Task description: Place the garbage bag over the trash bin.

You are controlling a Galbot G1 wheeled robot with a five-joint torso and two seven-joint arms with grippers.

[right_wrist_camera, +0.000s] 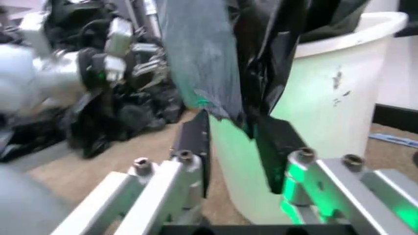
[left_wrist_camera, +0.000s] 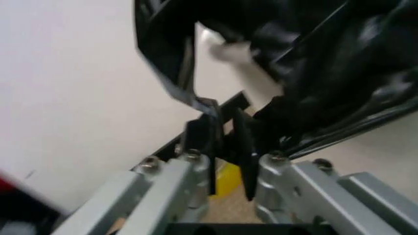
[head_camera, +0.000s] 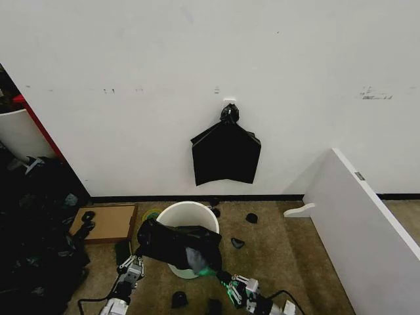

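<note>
Your garbage bag point(head_camera: 177, 245) stretched between both grippers, draped across near rim of trash bin point(head_camera: 187, 216), long axis side to side. Left gripper point(head_camera: 133, 266) jaws pinch left edge; right gripper point(head_camera: 226, 281) jaws pinch right edge. Bin mouth lies ahead, below.

The garbage bag point(head_camera: 178, 244), a thin glossy black plastic sack full of wrinkles, is hanging bunched and stretched sideways across the near part of the trash bin point(head_camera: 188, 216), covering the bin's front rim and front wall while the far half of the opening is staying uncovered. Its lower edge is drooping down the bin's front, with a greyish, lighter fold showing near its right end. The trash bin is standing upright on the brownish carpet close to the white wall, a round white plastic bucket tapering downward, its inside showing plain white.
</note>
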